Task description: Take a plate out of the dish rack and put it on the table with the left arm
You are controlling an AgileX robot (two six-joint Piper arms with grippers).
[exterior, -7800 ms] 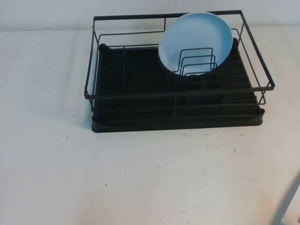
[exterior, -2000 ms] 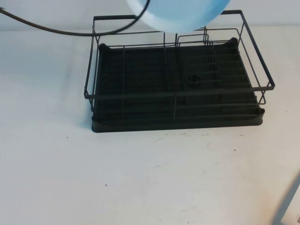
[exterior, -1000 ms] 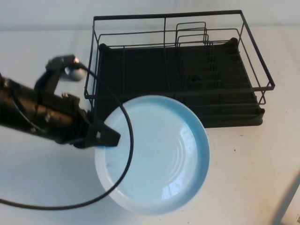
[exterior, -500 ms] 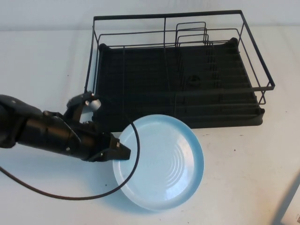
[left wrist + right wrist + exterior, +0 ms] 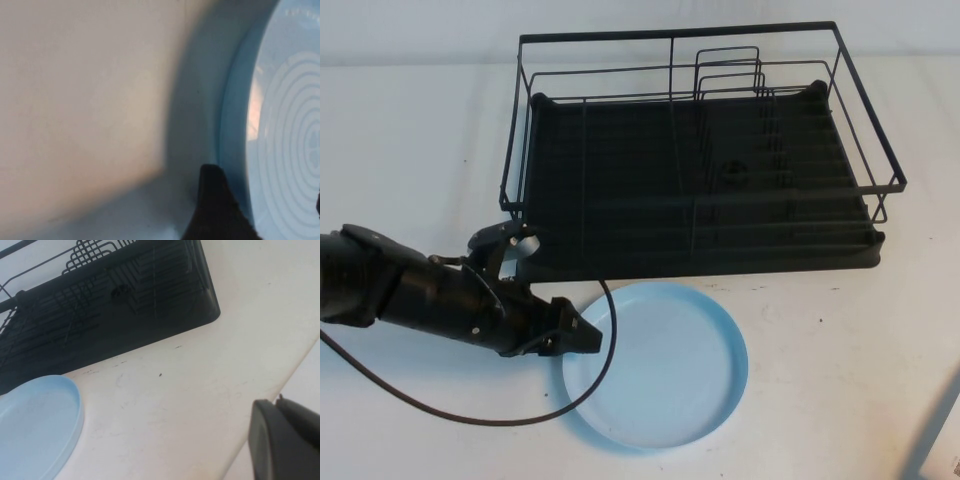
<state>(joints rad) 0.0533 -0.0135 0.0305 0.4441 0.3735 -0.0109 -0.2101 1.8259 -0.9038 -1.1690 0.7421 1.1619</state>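
The light-blue plate (image 5: pixel 660 365) lies flat on the white table (image 5: pixel 840 380), just in front of the black dish rack (image 5: pixel 700 180). My left gripper (image 5: pixel 582 338) is low at the plate's left rim. In the left wrist view its fingers stand wide apart astride the rim of the plate (image 5: pixel 285 125), so my left gripper (image 5: pixel 267 195) is open. The rack holds no plate. My right gripper (image 5: pixel 276 405) is shut and empty, off the table's front right. The right wrist view also shows the plate (image 5: pixel 30 425) and the rack (image 5: pixel 125 305).
The left arm's black cable (image 5: pixel 470 415) loops over the table and across the plate's left side. Upright wire dividers (image 5: pixel 728 75) stand at the rack's back. A white thing with a grey shadow beside it shows at the front right corner.
The left arm lifted the plate out of the rack, carried it forward and lowered it. In the last half second the plate went from tilted to flat on the table.
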